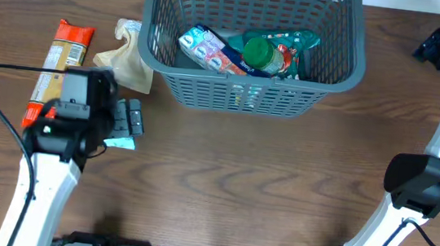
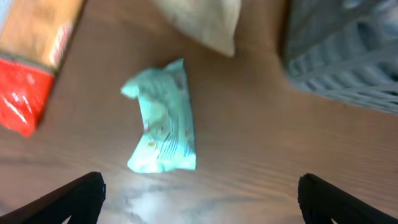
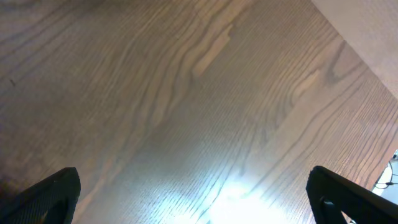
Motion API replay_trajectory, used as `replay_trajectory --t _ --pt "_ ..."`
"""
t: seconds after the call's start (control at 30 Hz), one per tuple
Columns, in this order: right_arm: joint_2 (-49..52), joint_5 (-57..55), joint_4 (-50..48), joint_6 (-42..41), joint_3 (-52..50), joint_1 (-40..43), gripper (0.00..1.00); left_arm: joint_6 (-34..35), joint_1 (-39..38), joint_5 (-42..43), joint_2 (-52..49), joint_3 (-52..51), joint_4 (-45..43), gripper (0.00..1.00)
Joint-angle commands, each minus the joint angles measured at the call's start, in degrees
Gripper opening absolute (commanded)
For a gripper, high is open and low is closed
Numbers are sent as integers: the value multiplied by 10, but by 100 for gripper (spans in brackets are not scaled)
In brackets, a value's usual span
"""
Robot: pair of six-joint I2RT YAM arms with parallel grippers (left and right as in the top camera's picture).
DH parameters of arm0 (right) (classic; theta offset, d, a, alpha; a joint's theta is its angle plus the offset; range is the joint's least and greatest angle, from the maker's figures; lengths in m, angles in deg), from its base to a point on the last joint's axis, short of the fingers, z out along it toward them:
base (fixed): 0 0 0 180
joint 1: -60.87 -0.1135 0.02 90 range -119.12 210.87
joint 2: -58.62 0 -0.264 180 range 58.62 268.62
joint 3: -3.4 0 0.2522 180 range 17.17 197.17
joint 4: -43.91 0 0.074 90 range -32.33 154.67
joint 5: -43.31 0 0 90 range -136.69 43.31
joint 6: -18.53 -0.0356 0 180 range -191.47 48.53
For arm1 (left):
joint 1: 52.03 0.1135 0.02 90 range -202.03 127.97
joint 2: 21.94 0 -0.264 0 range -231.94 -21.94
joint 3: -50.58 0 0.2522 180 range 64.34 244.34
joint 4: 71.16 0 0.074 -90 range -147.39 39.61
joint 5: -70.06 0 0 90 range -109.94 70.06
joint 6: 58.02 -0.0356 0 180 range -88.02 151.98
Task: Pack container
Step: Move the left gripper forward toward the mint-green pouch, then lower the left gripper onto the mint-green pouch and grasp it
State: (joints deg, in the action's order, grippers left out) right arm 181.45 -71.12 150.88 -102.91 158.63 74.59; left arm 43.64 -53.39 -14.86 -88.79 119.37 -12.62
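The container, a dark grey slotted basket (image 1: pixel 248 91), stands at the back centre and shows at the right of the left wrist view (image 2: pixel 348 56). It holds a white, blue and pink packet (image 1: pixel 207 48) and a green packet (image 1: pixel 277 49). A small teal packet (image 2: pixel 163 124) lies on the table, apart from and ahead of my open left gripper (image 2: pixel 202 205); overhead it peeks out beside the gripper (image 1: pixel 124 141). My left gripper (image 1: pixel 129 117) hovers left of the basket. My right gripper (image 1: pixel 434 47) is open and empty at the far right, above bare table (image 3: pixel 199 205).
A long orange and red packet (image 1: pixel 62 61) lies at the far left, also in the left wrist view (image 2: pixel 28 74). A beige bag (image 1: pixel 128 63) lies against the basket's left front corner (image 2: pixel 205 22). The table's edge (image 3: pixel 348 46) shows in the right wrist view.
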Motion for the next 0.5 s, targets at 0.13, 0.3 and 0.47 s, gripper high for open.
replay_trajectory --t 0.13,0.3,0.47 --pt "-6 -6 0 -7 -2 -1 99 -33 86 55 -86 7 9 98" --pt "-6 -6 0 -7 -2 -2 99 -82 90 54 -120 7 0 98" --pt "-6 -6 0 -7 -2 -2 99 -81 90 58 -140 7 -49 98"
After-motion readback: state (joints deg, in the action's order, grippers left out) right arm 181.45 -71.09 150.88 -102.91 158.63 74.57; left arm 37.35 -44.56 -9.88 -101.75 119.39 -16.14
